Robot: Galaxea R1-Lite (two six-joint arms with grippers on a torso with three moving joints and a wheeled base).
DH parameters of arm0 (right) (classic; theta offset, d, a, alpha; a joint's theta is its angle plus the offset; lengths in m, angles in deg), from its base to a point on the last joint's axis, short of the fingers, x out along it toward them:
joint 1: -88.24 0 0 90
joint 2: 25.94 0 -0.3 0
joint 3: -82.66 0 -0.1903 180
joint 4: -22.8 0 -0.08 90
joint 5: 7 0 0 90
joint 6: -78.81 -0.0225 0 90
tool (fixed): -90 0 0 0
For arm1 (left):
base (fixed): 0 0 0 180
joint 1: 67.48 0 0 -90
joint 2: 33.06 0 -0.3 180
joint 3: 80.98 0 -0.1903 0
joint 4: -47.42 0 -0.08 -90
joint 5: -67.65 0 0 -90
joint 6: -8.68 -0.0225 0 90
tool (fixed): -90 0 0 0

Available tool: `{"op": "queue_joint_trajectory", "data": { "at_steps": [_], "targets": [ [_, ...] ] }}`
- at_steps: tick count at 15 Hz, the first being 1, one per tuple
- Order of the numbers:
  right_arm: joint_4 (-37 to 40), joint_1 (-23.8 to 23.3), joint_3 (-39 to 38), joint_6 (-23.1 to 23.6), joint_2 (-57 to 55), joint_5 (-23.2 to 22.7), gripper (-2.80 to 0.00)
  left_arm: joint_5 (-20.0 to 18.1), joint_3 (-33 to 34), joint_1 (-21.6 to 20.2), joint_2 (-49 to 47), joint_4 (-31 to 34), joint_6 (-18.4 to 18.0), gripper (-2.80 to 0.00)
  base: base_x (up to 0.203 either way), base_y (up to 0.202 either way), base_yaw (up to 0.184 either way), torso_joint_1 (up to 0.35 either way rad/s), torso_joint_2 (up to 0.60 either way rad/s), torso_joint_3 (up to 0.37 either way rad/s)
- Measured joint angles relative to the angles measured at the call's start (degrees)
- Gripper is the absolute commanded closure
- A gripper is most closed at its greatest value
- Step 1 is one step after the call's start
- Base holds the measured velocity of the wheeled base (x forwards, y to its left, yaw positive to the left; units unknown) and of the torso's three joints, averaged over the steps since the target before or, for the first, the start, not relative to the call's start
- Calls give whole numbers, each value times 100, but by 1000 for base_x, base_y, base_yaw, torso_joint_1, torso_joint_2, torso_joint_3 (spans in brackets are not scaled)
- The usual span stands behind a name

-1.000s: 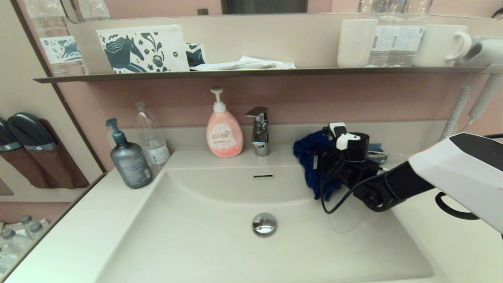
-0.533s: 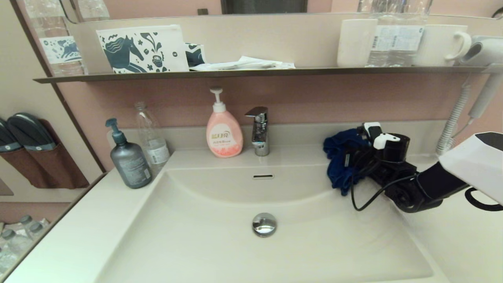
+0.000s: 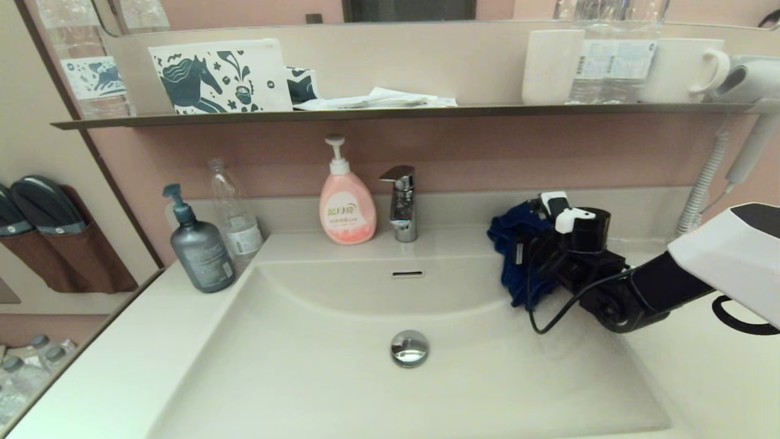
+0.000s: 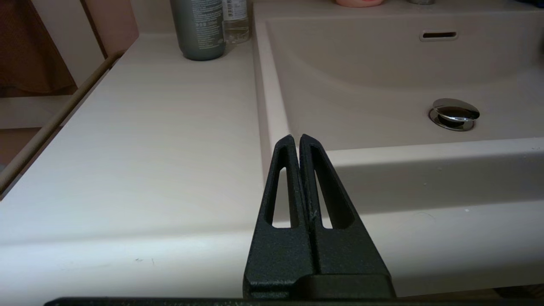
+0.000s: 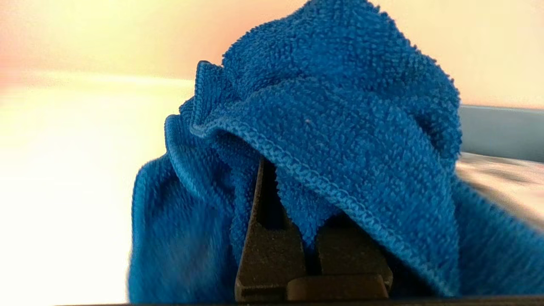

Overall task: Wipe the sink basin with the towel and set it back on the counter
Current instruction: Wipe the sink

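The blue towel [image 3: 514, 253] hangs bunched from my right gripper [image 3: 537, 261], which is shut on it above the back right corner of the sink basin [image 3: 341, 378]. In the right wrist view the towel [image 5: 340, 127] drapes over the dark fingers [image 5: 267, 242] and hides their tips. The basin's chrome drain plug [image 3: 409, 348] and overflow slot [image 3: 407, 274] are uncovered. The counter [image 3: 707, 372] lies to the right of the basin, under the right arm. My left gripper [image 4: 296, 138] is shut on nothing, low at the counter's front edge [image 4: 148, 127] by the basin's front left corner; the head view does not show it.
A grey pump bottle [image 3: 199, 250], a clear bottle [image 3: 234, 213], a pink soap dispenser [image 3: 347, 207] and the faucet [image 3: 402, 204] line the back. A dark wall shelf [image 3: 396, 111] with cups and pouches runs above. A hair dryer [image 3: 749, 122] hangs at the far right.
My right gripper carried the towel to the right, towards the counter, then came back a little to the left. The left arm has not moved.
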Motion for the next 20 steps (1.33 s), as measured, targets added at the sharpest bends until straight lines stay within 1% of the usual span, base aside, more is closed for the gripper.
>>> {"op": "queue_joint_trajectory", "data": {
  "at_steps": [2, 6, 9, 11, 12, 14, 16, 17, 20],
  "targets": [
    [501, 259, 534, -91, -92, 170, 0, 0, 0, 0, 0, 1, -1, 0, 0, 0, 0, 0, 0, 0],
    [1698, 1026, 1724, -590, -422, 514, 0, -2, 0, 0, 0, 0, -1, 0, 0, 0, 0, 0, 0, 0],
    [2229, 1437, 2138, -891, -586, 610, 0, -2, 0, 0, 0, 0, -4, 0, 0, 0, 0, 0, 0, 0],
    [2503, 1534, 2330, -994, -628, 623, 0, 0, 0, 0, 0, 2, -1, 0, 0, 0, 0, 0, 0, 0],
    [2579, 1508, 2397, -982, -661, 638, 0, 0, 0, 0, 0, 2, 0, 0, 0, 0, 0, 0, 0, 0],
    [2900, 1259, 2516, -962, -691, 623, 0, -2, 0, 0, 0, 2, 0, 0, 0, 0, 0, 0, 0, 0],
    [3364, 866, 2592, -1111, -670, 614, 0, -2, 0, 0, 0, 2, 0, 0, 0, 0, 0, 0, 0, 0],
    [3479, 654, 2608, -1162, -667, 624, 0, -2, 0, 0, 0, 1, -4, 0, 0, 0, 0, 0, 0, 0],
    [3574, 219, 2595, -1206, -626, 627, 0, -2, 0, 0, 0, 0, -1, 0, 0, 0, 0, 0, 0, 0]
  ]
}}
